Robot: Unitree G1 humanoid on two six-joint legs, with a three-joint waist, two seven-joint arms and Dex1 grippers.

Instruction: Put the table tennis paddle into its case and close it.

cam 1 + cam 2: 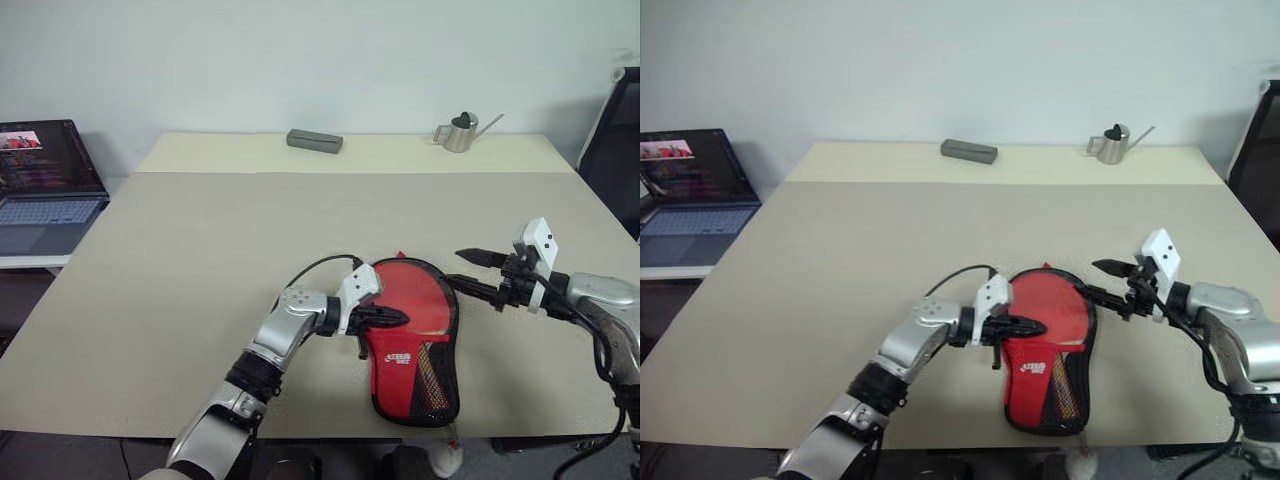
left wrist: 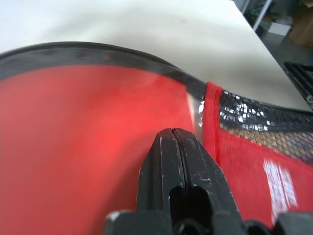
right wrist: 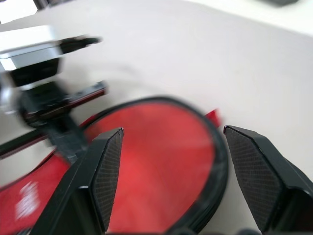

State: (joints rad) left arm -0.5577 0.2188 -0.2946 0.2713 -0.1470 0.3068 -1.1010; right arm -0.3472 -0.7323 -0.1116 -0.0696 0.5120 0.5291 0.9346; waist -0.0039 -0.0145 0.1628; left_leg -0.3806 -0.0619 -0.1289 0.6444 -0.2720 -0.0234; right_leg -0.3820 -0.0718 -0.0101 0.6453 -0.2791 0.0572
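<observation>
Here the case [image 1: 412,340] nears the table [image 1: 150,300] edge; left jaws pressed together, right jaws spread.

case [image 1: 412,345]: red, black trim, black mesh, white logo | table [image 1: 200,260]: beige | fingers [image 3: 254,171]: black

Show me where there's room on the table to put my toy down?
The wide beige table lies bare between the grey box, the small metal watering can and the red fabric case. Near the case it's crowded by both black-fingered grippers.

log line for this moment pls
left hand shut over case | right hand open beside case | paddle face showing in case
</observation>
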